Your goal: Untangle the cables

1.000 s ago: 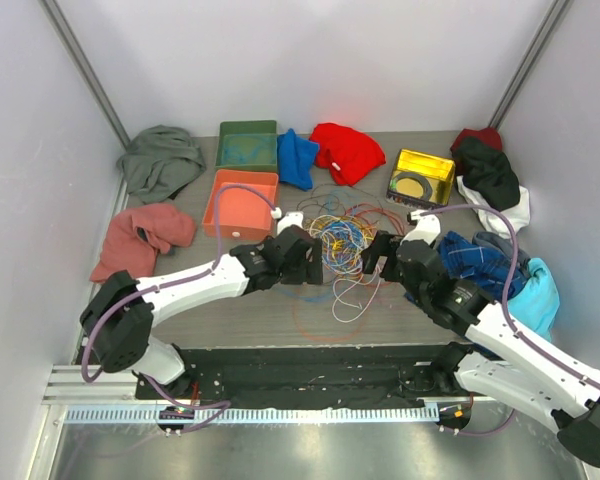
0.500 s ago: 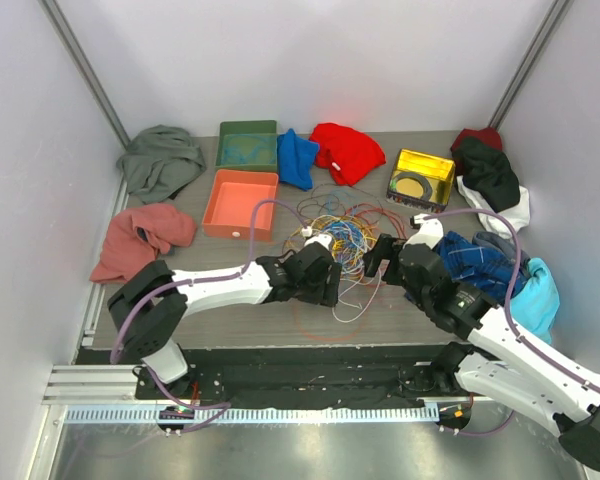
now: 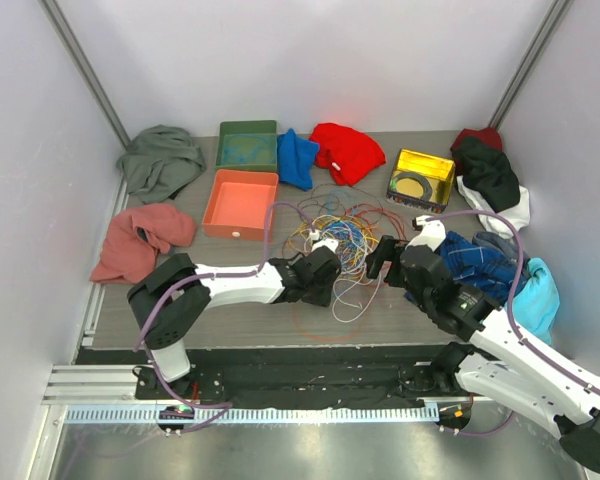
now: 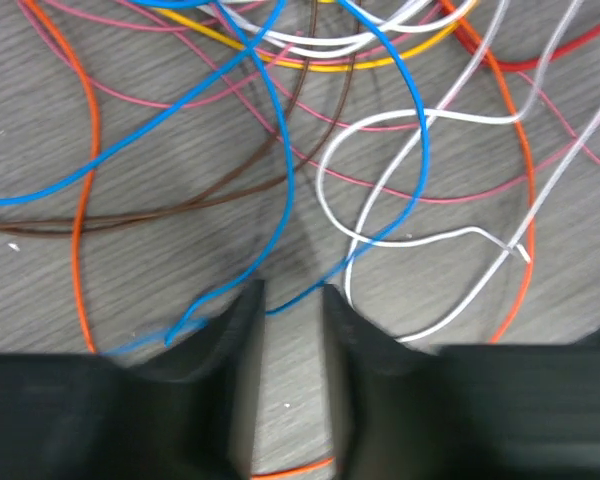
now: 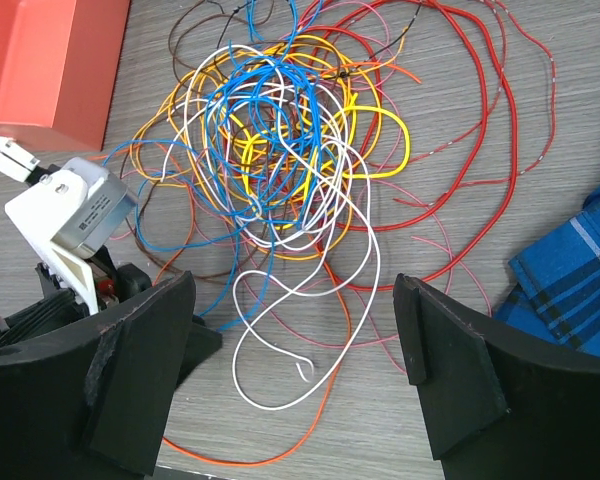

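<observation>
Left wrist view: left gripper (image 4: 288,300) has its jaws narrowly apart. A blue cable (image 4: 283,190) crosses right at the tips, not pinched as far as I can see. Orange cable (image 4: 80,200) at 9 o'clock, white cable (image 4: 380,235) at 2. Right gripper (image 5: 292,290) is spread wide and empty, over the near edge of the cable tangle (image 5: 280,150), mid-table. Orange tray (image 5: 40,50) at its 10 o'clock. Risks: blue crosses the brown cable (image 4: 130,215) and feeds the knot, so a pull may tighten loops or drag the pile. A tip-only grip may slip.
</observation>
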Action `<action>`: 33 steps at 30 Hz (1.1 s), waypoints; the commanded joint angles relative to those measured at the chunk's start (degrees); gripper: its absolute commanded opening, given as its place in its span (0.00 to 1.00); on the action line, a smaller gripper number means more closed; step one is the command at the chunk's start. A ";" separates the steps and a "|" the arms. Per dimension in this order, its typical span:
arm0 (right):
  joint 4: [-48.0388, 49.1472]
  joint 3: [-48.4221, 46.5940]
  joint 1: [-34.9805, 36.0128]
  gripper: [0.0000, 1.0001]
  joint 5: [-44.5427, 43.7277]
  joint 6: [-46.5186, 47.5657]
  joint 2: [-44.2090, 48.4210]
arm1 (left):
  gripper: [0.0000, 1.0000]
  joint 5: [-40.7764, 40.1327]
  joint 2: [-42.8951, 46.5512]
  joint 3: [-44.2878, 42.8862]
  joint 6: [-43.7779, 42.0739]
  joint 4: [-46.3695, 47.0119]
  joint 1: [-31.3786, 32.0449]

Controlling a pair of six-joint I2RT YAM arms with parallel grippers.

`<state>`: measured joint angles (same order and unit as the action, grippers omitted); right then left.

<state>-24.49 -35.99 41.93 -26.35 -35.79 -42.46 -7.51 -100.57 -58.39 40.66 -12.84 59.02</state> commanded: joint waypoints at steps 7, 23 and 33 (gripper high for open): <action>1.20 -0.57 0.25 0.89 -1.42 -0.07 0.18 | 0.00 -5.59 2.13 -1.03 -1.73 0.80 0.13; 4.45 -1.37 0.17 0.89 0.95 0.55 0.00 | 0.00 -27.64 36.06 -18.32 -14.99 -18.53 -1.89; 5.15 -2.86 0.25 0.89 2.18 1.95 0.62 | 0.00 -32.04 33.52 -34.67 -21.85 -20.12 -8.30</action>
<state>-21.87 -36.03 41.95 -24.58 -35.24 -42.39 -37.08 -65.84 -86.56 23.20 -32.08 53.41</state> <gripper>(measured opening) 0.888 0.012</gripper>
